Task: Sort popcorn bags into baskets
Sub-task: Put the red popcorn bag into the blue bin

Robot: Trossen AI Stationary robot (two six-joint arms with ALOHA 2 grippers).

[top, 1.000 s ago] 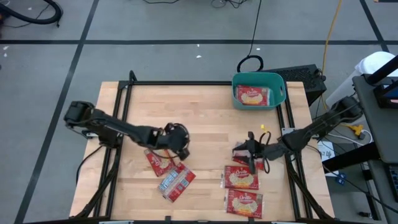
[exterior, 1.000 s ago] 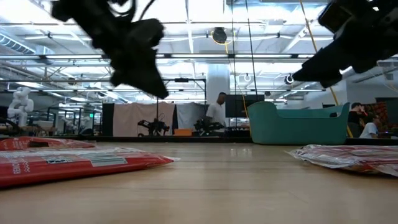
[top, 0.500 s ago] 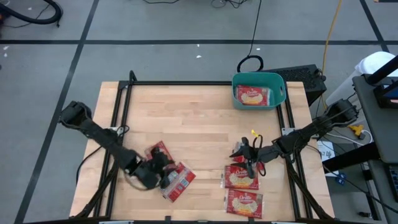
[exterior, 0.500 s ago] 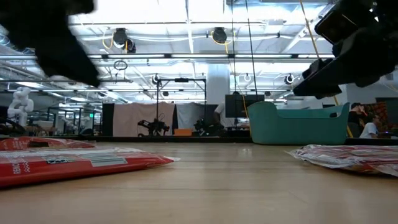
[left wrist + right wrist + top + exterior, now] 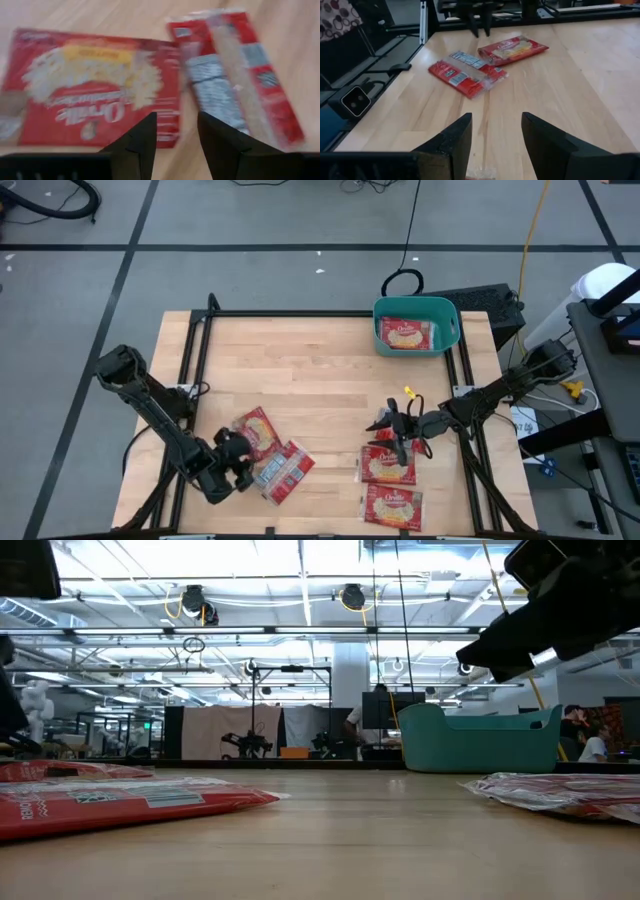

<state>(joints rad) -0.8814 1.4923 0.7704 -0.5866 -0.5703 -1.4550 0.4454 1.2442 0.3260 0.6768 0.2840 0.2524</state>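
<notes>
Two red popcorn bags lie flat at the table's near left: one picture face up (image 5: 255, 430) (image 5: 95, 90), one label face up (image 5: 283, 472) (image 5: 240, 80). My left gripper (image 5: 243, 454) (image 5: 176, 145) hovers open just near-left of them, its fingers pointing at their adjoining edges and holding nothing. Three more bags (image 5: 388, 465) (image 5: 392, 505) lie near right. My right gripper (image 5: 392, 430) (image 5: 496, 145) hangs open above the farthest one, empty. The teal basket (image 5: 447, 330) at the far right holds one bag (image 5: 405, 333).
Black frame rails (image 5: 195, 370) (image 5: 462, 380) run along the table's left and right sides. Bare wood (image 5: 320, 380) lies between the bag groups and the basket. In the low view the basket (image 5: 480, 740) stands beyond a bag (image 5: 560, 790) on the right.
My left gripper has swung from over the table's middle toward the near-left corner, sinking a little and turning, and now points at the two left bags. The bags lie where they were. My right gripper has tipped slightly and stayed in place.
</notes>
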